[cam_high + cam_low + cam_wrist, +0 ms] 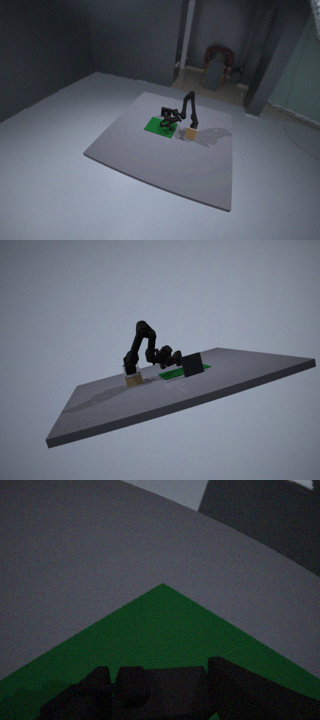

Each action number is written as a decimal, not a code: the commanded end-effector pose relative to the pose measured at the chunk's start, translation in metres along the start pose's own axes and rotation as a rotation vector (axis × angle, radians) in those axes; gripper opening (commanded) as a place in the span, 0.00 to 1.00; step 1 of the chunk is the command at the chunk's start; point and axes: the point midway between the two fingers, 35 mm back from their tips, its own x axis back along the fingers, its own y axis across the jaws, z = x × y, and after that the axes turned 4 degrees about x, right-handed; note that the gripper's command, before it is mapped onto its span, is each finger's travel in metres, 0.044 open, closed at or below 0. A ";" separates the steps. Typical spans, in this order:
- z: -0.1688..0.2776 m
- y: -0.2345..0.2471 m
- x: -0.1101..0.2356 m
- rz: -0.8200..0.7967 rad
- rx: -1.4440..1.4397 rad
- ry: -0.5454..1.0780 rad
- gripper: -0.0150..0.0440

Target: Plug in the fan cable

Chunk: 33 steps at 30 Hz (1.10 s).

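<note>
The green board point(155, 125) point(170, 374) point(160, 634) lies flat on the grey slab. The dark square fan point(165, 111) point(192, 364) stands upright at the board's far edge; the dark area in the wrist view point(260, 500) at the top right is background beyond the slab. My gripper point(165, 124) point(169, 364) point(159, 672) hangs low over the board and is shut on the fan cable's dark plug point(160, 703), a blocky piece between the two fingers. The four-pin header is hidden from all views. I cannot tell whether the plug touches the board.
The arm's tan base block point(191, 133) point(133, 380) stands right of the board. The grey slab point(160, 167) point(180, 400) ends in sharp edges on all sides. A doorway with a chair point(215, 67) lies far behind.
</note>
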 end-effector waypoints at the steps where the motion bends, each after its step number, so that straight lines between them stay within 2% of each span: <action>1: 0.002 0.000 -0.002 0.003 0.005 -0.008 0.25; 33: 0.027 0.009 -0.012 0.003 0.006 -0.008 0.25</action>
